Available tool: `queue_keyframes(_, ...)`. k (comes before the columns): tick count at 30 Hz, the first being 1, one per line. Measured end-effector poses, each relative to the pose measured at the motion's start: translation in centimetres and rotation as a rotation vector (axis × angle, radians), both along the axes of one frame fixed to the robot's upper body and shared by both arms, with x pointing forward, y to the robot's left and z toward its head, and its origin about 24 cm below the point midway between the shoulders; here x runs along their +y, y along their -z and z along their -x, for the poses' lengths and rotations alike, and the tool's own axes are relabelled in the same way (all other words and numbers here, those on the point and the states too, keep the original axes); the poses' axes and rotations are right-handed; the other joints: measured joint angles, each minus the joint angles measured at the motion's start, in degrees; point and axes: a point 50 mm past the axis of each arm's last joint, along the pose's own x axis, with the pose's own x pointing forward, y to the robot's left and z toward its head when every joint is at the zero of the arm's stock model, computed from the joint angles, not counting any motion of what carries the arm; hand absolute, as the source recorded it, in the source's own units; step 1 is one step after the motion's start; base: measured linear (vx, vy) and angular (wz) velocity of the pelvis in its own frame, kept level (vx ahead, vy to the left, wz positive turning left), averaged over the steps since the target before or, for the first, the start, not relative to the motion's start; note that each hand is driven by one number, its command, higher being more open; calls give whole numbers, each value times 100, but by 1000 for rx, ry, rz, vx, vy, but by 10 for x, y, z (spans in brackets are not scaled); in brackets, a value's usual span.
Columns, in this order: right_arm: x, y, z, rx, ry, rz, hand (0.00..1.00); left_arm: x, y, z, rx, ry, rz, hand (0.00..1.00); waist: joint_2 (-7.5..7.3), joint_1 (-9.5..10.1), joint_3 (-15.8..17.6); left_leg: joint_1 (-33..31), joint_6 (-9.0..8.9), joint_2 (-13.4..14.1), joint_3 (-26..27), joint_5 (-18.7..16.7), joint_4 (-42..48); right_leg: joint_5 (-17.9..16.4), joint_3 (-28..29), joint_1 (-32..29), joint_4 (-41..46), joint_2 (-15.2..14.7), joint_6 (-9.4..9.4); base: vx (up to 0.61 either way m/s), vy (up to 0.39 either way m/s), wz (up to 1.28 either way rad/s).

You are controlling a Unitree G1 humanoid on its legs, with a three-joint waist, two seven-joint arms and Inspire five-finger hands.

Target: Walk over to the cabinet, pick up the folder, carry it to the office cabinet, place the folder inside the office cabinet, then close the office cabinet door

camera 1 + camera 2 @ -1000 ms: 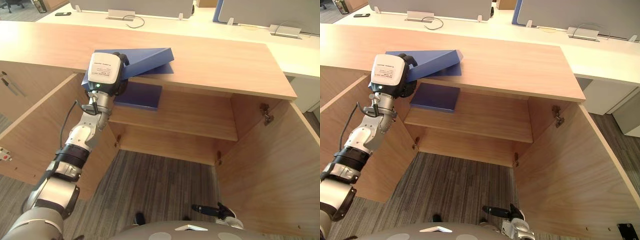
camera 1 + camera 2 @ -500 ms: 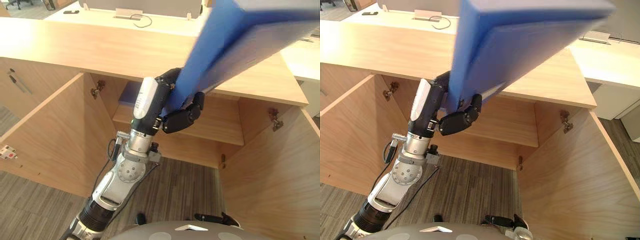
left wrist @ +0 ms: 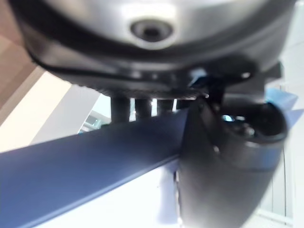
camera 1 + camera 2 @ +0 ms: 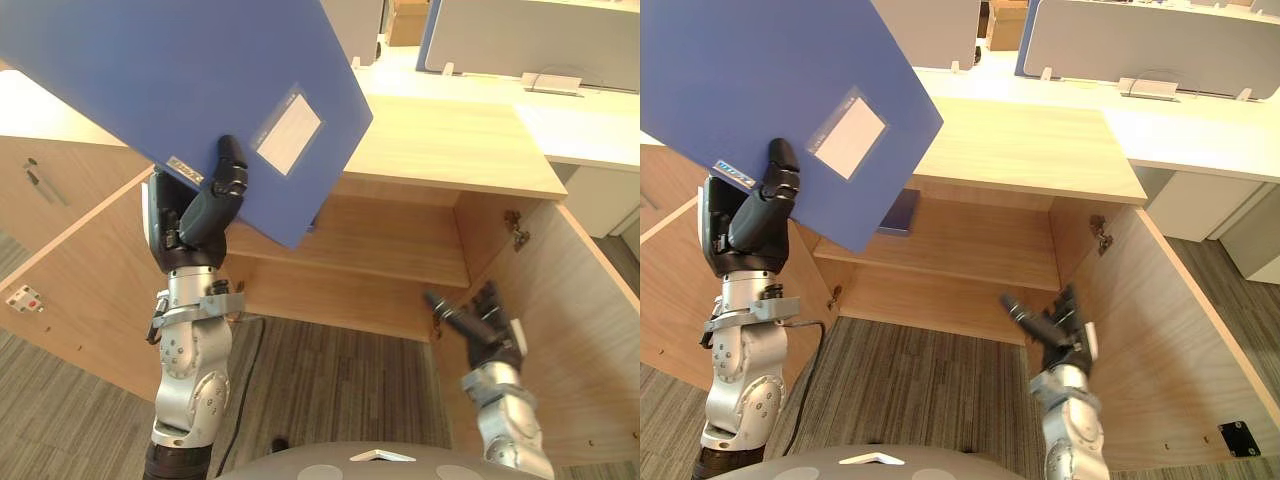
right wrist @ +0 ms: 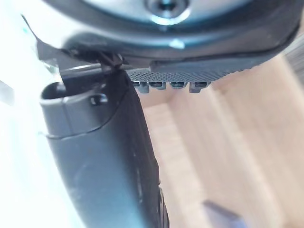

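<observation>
Left hand (image 4: pixel 203 217) grips the blue folder (image 4: pixel 150 80) by its lower edge, fingers curled round it, holding it high and tilted before the open cabinet's (image 4: pixel 450 150) left side. Right hand (image 4: pixel 482 327) hovers beside the right door (image 4: pixel 590 350), fingers (image 4: pixel 440 303) straight, empty.

The folder (image 4: pixel 150 80) has a smooth, matt blue cover that could be plastic or coated board. It bears a white paper label (image 4: pixel 288 130) under a faintly glossy sleeve. The office cabinet (image 4: pixel 450 140) and its shelf (image 4: pixel 380 240) are pale wood-grain board, smooth with a soft sheen. The hinge (image 4: pixel 515 228) is dull metal. The floor (image 4: pixel 330 380) is rough grey ribbed carpet. The left hand (image 4: pixel 195 225) and right hand (image 4: pixel 490 335) are dark matt plastic. The desk (image 4: pixel 590 130) along the cabinet's far edge is smooth and white.
</observation>
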Motion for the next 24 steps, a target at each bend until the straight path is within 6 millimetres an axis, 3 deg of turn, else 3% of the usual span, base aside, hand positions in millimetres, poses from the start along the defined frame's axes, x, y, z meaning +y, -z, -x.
queue_keyframes(5, -30, -63, -16, -383, 118, -17, 100, 16, 6, -2, -6, 44, 93, 0, -47, -67, -37, 2, 17, -19, 173, -29, 4, 168, 199, -56, -82, -12, 43, 43, 23, -23)
queue_keyframes(8, -38, -104, -32, -568, 44, 36, 100, 19, 20, -10, 37, 100, 125, 0, -6, -146, -64, 22, 27, -50, 216, -21, 7, 205, 248, -57, -81, -10, 56, 44, 14, -10)
queue_keyframes(12, -33, -150, -56, -737, -121, 135, 100, 13, 37, -26, 98, 184, 146, 0, 46, -142, -97, 25, 28, -49, 212, -21, 5, 216, 249, -41, -63, -7, 73, 8, 0, 0)
queue_keyframes(15, -18, -184, -81, -806, -299, 257, 100, 6, 42, -36, 128, 258, 115, 0, 58, -124, -104, 40, 42, -55, 199, -8, 2, 215, 248, -44, -20, -8, 75, 0, 0, 0)
queue_keyframes(19, -2, -199, -113, -781, -483, 340, 100, 1, 38, -48, 111, 330, 47, 0, 60, -90, -106, 43, 71, -74, 164, 24, 0, 212, 237, -62, 30, -22, 77, -42, 19, 4)
queue_keyframes(24, 24, -185, -141, -615, -741, 389, 100, -8, 33, -60, 93, 437, -53, 0, 62, 31, -107, 8, 87, -55, 85, 63, -2, 211, 187, -57, 9, -32, 75, -33, 11, 8)
